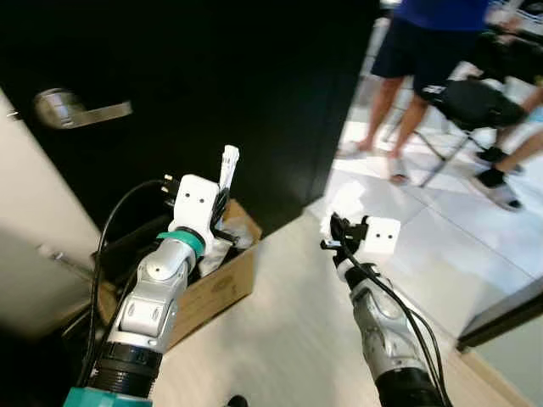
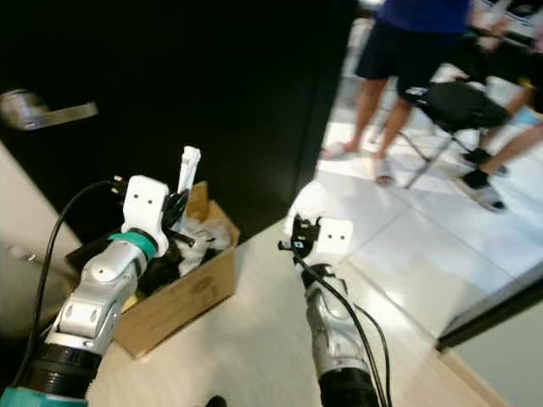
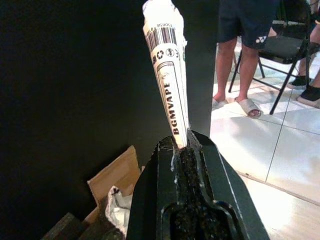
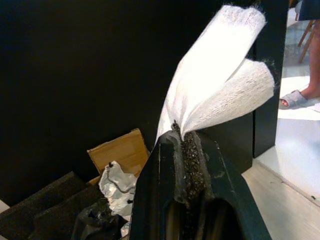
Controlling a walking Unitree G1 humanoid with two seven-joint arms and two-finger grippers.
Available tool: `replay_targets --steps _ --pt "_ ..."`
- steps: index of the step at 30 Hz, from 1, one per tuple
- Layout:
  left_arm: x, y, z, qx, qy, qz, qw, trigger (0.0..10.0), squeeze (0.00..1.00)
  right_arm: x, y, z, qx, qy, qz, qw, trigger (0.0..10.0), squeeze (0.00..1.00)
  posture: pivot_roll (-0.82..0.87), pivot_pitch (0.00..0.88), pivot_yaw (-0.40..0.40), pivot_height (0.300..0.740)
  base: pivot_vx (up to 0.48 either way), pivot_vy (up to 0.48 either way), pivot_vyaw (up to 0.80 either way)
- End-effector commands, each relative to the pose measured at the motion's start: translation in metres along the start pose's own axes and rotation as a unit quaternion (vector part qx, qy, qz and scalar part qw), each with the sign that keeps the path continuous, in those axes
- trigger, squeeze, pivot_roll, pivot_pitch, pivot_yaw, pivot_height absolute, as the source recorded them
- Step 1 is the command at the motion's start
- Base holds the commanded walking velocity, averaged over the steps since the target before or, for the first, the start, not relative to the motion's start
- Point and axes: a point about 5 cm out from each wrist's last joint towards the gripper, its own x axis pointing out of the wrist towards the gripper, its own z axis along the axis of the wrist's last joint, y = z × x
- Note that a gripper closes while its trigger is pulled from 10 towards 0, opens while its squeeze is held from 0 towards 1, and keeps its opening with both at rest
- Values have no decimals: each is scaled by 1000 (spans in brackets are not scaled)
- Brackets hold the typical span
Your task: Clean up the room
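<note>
Reading "BGMVAPE", claw-pinched white packet (image 3: 167, 75)

A flattened white wrapper (image 3: 167, 65) and white tissue (image 4: 220, 75) stand upright, each pinched.

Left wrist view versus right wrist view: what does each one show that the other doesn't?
Left wrist: the left gripper shut on a printed white wrapper, plus a folding chair. Right wrist: the right gripper shut on a white tissue. Both: the cardboard box of trash against the black door, and a person's sandalled foot on the tiles.
</note>
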Motion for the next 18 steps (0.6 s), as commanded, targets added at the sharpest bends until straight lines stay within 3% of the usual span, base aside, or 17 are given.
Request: replay_targets --steps 1,18 --pt "-2 -3 -4 -4 5 -2 1000 10000 0 -1 -2 -3 0 8 -2 1000 10000 0 66 0 18 740 0 0 769" --pt "3 -9 -4 -11 -4 -1 1000 10000 0 -1 -1 -3 -9 9 9 1000 10000 0 48 0 9 740 0 0 765"
